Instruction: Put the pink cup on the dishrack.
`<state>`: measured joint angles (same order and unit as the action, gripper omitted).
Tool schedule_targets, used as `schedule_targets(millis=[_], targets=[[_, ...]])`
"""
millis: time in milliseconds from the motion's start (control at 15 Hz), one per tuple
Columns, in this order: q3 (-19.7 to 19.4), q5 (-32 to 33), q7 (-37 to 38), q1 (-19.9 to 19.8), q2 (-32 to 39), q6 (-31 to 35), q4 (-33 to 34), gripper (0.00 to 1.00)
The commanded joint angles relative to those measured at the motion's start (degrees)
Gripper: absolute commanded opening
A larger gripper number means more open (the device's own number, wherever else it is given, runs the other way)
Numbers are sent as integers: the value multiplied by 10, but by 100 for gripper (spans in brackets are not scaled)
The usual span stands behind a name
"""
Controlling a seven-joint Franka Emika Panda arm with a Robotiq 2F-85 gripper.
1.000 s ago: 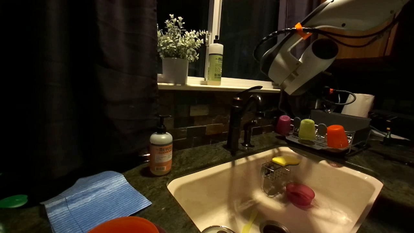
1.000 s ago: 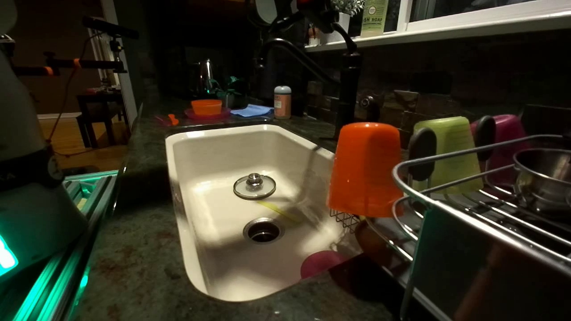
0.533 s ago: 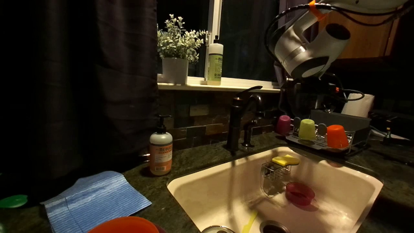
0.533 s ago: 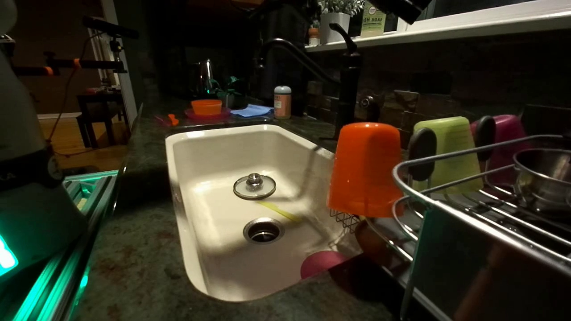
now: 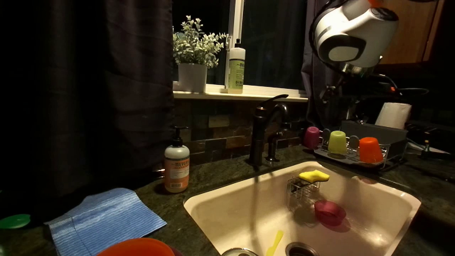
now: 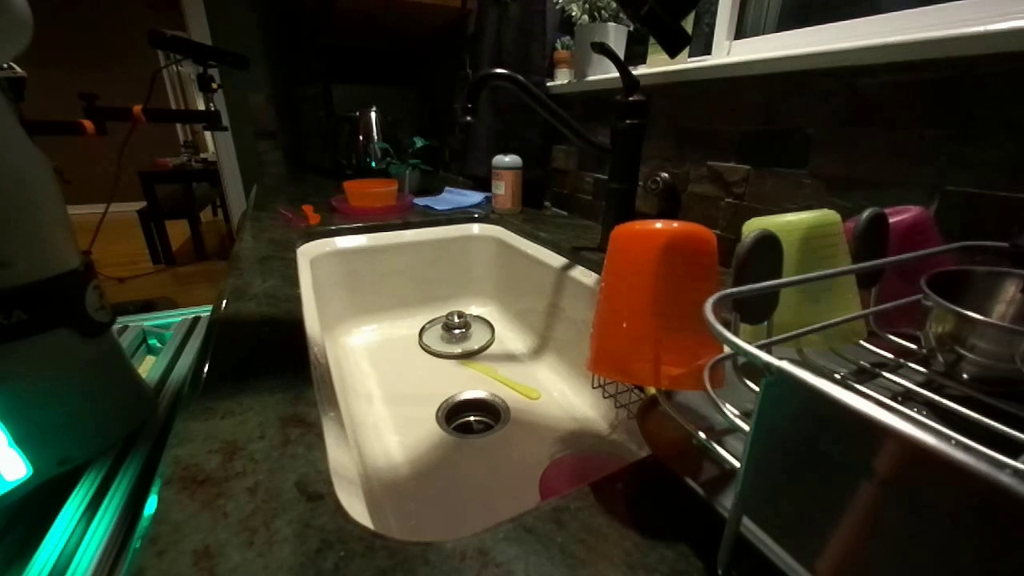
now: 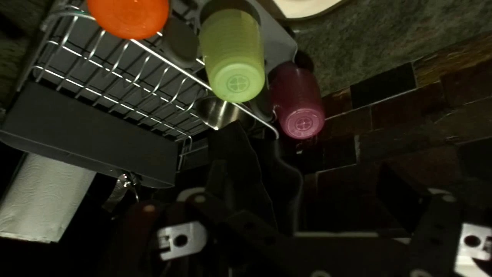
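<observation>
The pink cup is upside down at the end of the dishrack nearest the tiled wall, its round base facing the wrist view. Next to it, in the same row, are a green cup and then an orange cup, both upside down too. A steel pot sits inside the rack. The gripper has its jaws wide apart; in the wrist view the pink cup appears beyond the gap between them. In an exterior view, the white robot arm hangs above the rack. Near the rack, a white sink holds a pink dish, a glass lid and a yellow utensil; a yellow sponge rests on a wire caddy at its side. Past the dark faucet, a soap bottle and a blue cloth are on the dark stone surface.
</observation>
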<state>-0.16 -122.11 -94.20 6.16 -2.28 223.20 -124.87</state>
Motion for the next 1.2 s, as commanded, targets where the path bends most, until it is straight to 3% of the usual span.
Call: schedule_targets(millis=[0,333,733,800,1133], targets=[[-14,-67,-71,-7,-9,61,50,100],[-12,-77,-79,-31,-15,108,72,100],[-16,-125,-109,-35,-48,97,47,100],[-11,-89,-69,-36,-22,96,60,100],[-12,-101,-80,-34,-33,96,56,100]])
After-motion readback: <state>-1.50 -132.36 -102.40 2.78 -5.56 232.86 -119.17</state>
